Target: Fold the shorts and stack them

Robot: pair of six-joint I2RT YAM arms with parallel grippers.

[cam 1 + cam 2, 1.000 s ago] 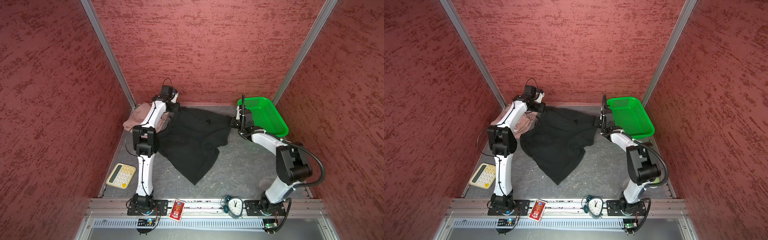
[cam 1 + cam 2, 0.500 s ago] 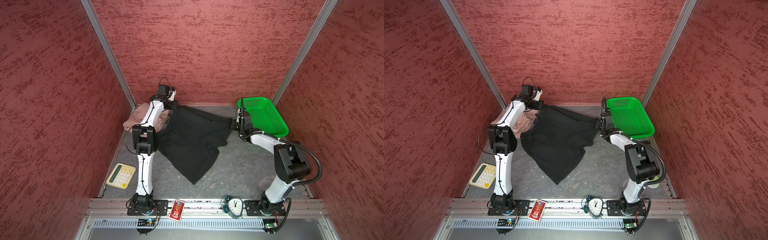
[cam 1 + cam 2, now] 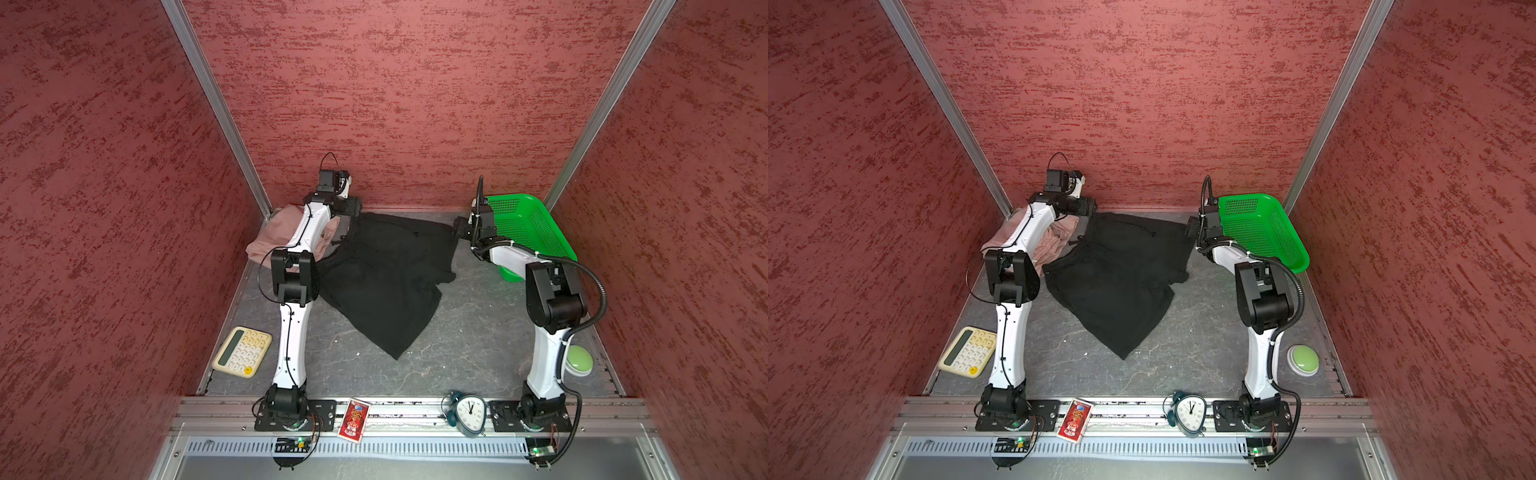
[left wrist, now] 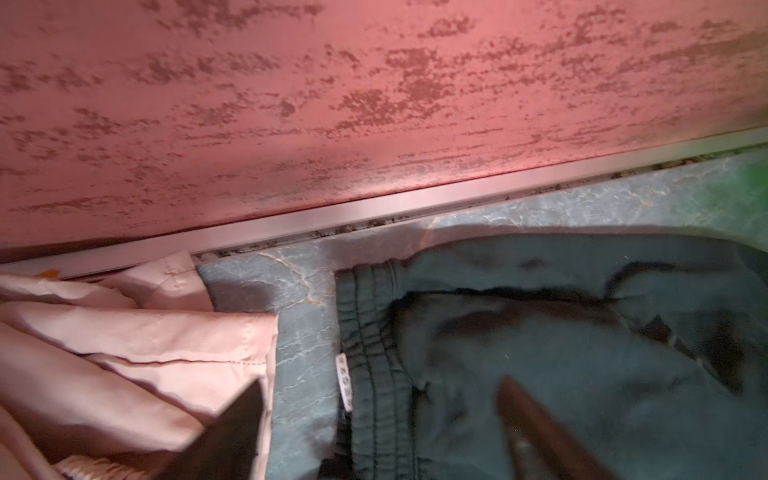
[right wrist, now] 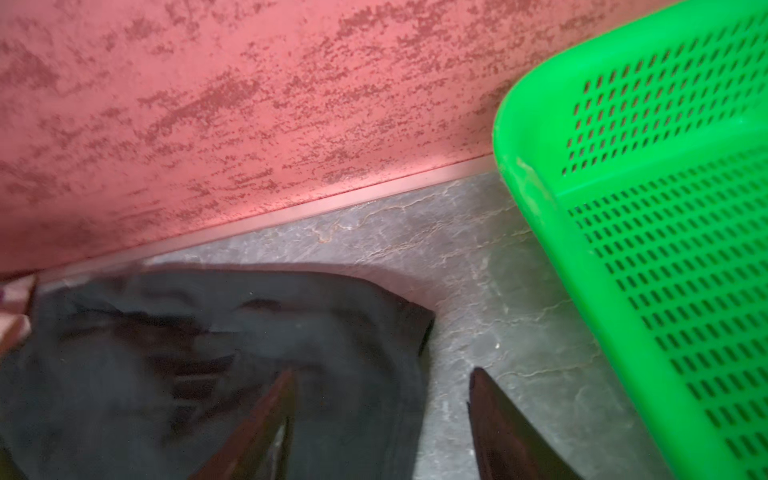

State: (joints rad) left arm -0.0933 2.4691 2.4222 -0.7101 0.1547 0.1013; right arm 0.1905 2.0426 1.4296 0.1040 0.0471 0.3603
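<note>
Both claws sprang apart just then, my left claw (image 4: 380, 384) and right claw (image 5: 382, 372) let go of the black shorts (image 3: 386, 274), which I saw lying spread at the back of the table (image 3: 478, 332) beside the crumpled pink shorts (image 3: 282, 232), ready, I judged, for folding.

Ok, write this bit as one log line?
left gripper open | right gripper open | black shorts spread, unfolded | pink shorts bunched, unstacked

The black shorts (image 3: 1117, 274) are spread on the desk (image 3: 1204, 332), the pink shorts (image 3: 1054, 243) bunched beside them at far left. The left hand (image 3: 1091, 209) and right hand (image 3: 1192, 227) are held at the black pair's far corners, the latter beside a green basket (image 3: 1262, 232).
</note>
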